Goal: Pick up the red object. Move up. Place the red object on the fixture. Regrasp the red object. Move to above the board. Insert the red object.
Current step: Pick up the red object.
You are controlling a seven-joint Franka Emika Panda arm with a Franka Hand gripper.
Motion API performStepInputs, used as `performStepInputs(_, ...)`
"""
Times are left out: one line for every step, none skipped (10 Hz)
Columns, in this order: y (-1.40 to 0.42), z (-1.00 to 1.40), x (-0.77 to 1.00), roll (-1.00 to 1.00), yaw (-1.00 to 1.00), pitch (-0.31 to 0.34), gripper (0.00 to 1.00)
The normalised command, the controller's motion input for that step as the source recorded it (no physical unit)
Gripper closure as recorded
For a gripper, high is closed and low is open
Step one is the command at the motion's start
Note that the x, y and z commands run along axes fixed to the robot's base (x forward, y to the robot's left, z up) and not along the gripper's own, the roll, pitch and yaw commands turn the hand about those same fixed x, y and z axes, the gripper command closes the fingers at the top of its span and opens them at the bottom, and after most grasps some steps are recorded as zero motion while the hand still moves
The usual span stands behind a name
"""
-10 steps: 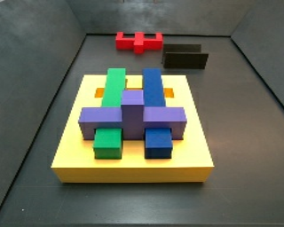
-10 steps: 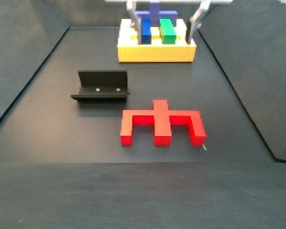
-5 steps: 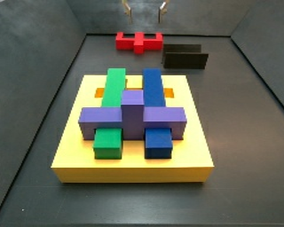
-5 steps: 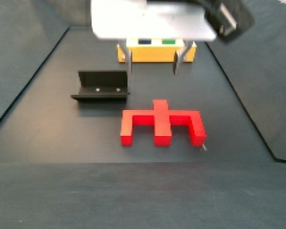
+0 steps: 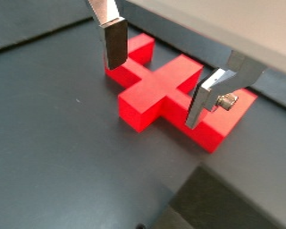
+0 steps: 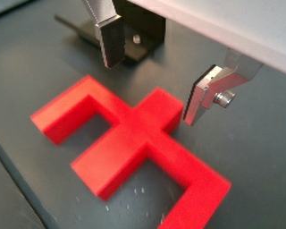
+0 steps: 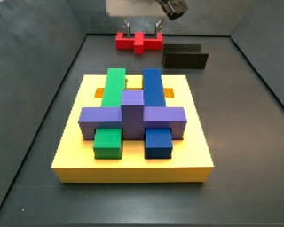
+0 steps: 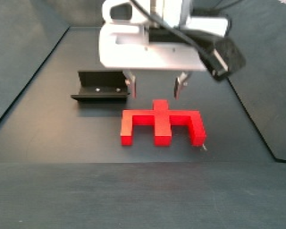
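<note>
The red object (image 8: 161, 123) lies flat on the dark floor and also shows in a side view (image 7: 139, 41) and in both wrist views (image 5: 170, 89) (image 6: 133, 143). My gripper (image 8: 154, 96) is open and empty just above it, with one finger on each side of the central stem, not touching; it also shows in both wrist views (image 5: 155, 92) (image 6: 152, 89) and in a side view (image 7: 141, 31). The fixture (image 8: 101, 87) stands beside the red object, also seen in a side view (image 7: 185, 58) and in a wrist view (image 6: 133, 40). The board (image 7: 132, 164) sits apart from them.
Green (image 7: 113, 89), blue (image 7: 153, 89) and purple (image 7: 132, 115) blocks stand on the board. Dark walls (image 7: 50, 80) enclose the floor on the sides and back. The gripper's body hides the board in a side view.
The gripper has come down over the red object, so its open fingers now hang just above the piece. The red object and fixture have not moved.
</note>
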Motion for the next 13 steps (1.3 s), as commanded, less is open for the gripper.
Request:
performStepInputs(0.20,-0.44,-0.25,-0.13,-0.13,-0.187,0.00)
performStepInputs(0.01,-0.42,-0.23,-0.09,0.00,-0.176,0.00)
performStepInputs(0.00,-0.39,-0.15,-0.10,0.00,-0.174,0.00)
performStepInputs(0.00,-0.28,-0.11,-0.12,0.00,-0.136,0.00)
performStepInputs(0.00,-0.21,-0.14,-0.13,0.00,-0.124,0.00)
performStepInputs(0.00,-0.17,-0.11,-0.10,0.00,-0.091,0.00)
performStepInputs(0.00,-0.17,-0.11,-0.07,0.00,-0.083,0.00)
performStepInputs(0.00,-0.13,-0.09,-0.05,0.00,-0.061,0.00)
performStepInputs(0.00,0.00,0.00,0.00,0.00,0.000,0.00)
performStepInputs(0.00,0.00,0.00,0.00,0.00,0.000,1.00)
performStepInputs(0.00,0.00,0.00,0.00,0.00,0.000,1.00)
performStepInputs(0.00,0.00,0.00,0.00,0.00,0.000,1.00)
performStepInputs(0.00,0.00,0.00,0.00,0.00,0.000,1.00)
